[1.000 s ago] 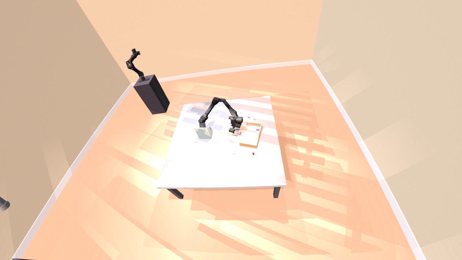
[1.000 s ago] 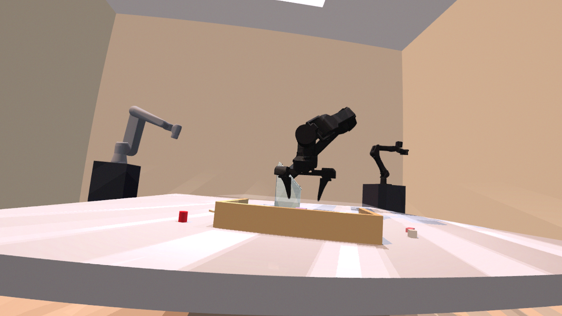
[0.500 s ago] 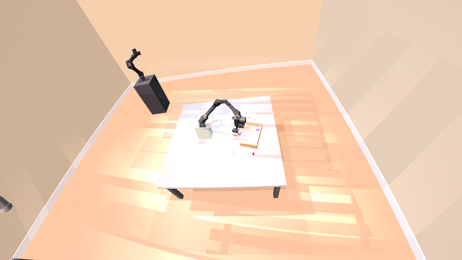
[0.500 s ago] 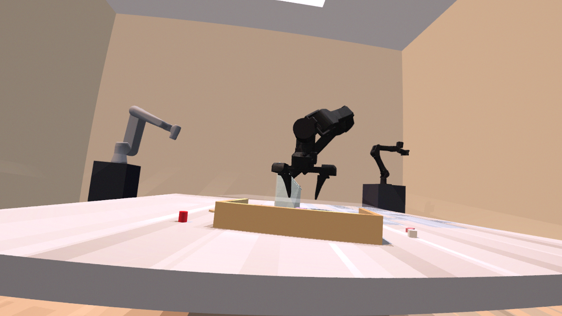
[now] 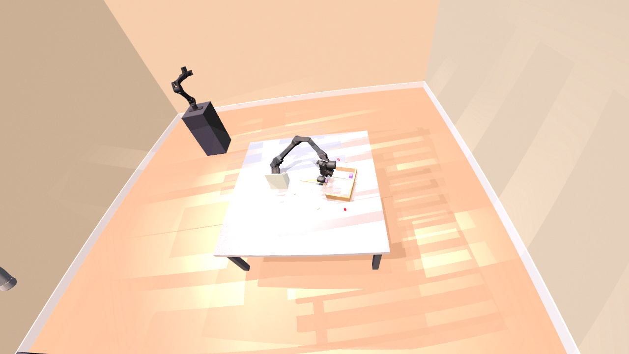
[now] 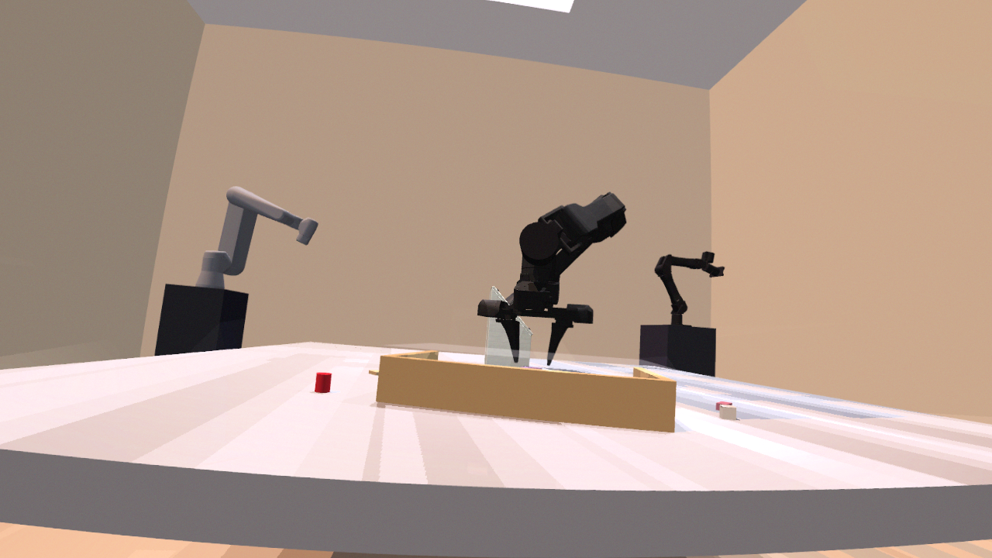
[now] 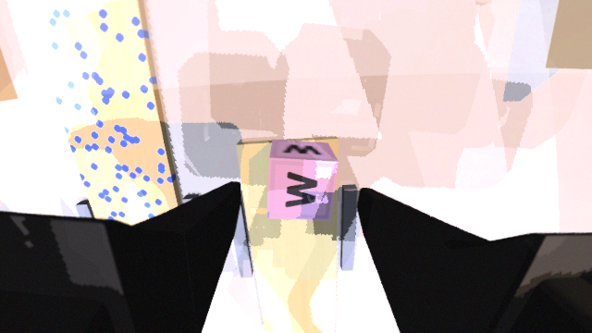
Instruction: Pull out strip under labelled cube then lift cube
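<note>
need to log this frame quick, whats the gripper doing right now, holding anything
Gripper: open, part-way through closing, holding nothing; the jaws stand either side of the plain yellow strip, short of the pink W cube.

Pink cube [image 7: 302, 180] with black W; plain yellow strip [image 7: 287, 250]; blue-dotted orange strip [image 7: 117, 116].
</note>
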